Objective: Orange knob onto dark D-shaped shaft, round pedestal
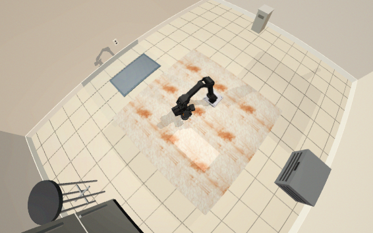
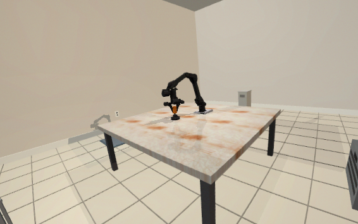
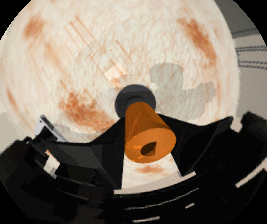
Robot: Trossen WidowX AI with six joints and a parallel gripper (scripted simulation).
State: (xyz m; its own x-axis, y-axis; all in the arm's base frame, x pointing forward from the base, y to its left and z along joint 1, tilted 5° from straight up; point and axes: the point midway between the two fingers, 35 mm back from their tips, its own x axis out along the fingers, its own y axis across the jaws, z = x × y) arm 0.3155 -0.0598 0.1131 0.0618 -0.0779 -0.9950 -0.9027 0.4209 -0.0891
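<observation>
The orange knob (image 2: 174,109) (image 3: 148,131) is upright between the fingers of my gripper (image 2: 174,111) (image 3: 140,118), which is shut on it. The knob's top end, with a dark hole, faces the wrist camera. The dark round pedestal (image 2: 175,118) (image 3: 129,98) stands on the table, directly below the knob in the exterior view. The shaft does not show; the knob and fingers hide it. I cannot tell whether the knob's lower end is around the shaft or only touching its top. In the top view the arm hides most of the knob.
The stained table (image 1: 240,155) (image 2: 183,152) carries the arm's pale base plate (image 1: 214,104) (image 2: 209,111), behind the pedestal. A stool (image 1: 43,202), a blue floor mat (image 1: 134,75) and a grey cabinet (image 1: 309,179) are off the table.
</observation>
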